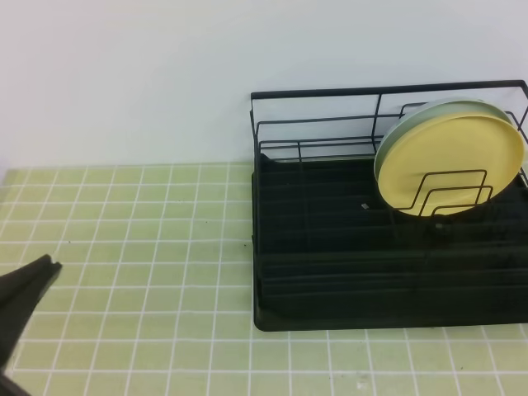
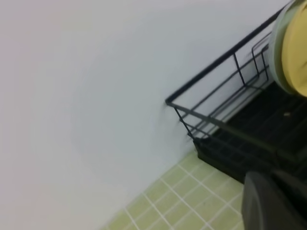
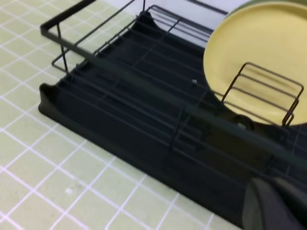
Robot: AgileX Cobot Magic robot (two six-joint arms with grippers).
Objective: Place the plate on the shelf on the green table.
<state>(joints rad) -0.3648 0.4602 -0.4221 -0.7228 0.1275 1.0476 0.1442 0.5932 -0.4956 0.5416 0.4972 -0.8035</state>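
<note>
Both jaws shut; plate (image 1: pixel 452 162) stands behind shelf (image 1: pixel 330 272) loops.

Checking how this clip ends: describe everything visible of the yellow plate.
The plate is round, pale yellow and matte, with a shallow raised rim and no pattern. It stands on edge at the right rear of the black wire shelf, tilted back against a pale blue-green plate directly behind it. Wire holder loops cross its lower front. Its bottom edge meets the ribbed tray. No gripper touches it.
</note>
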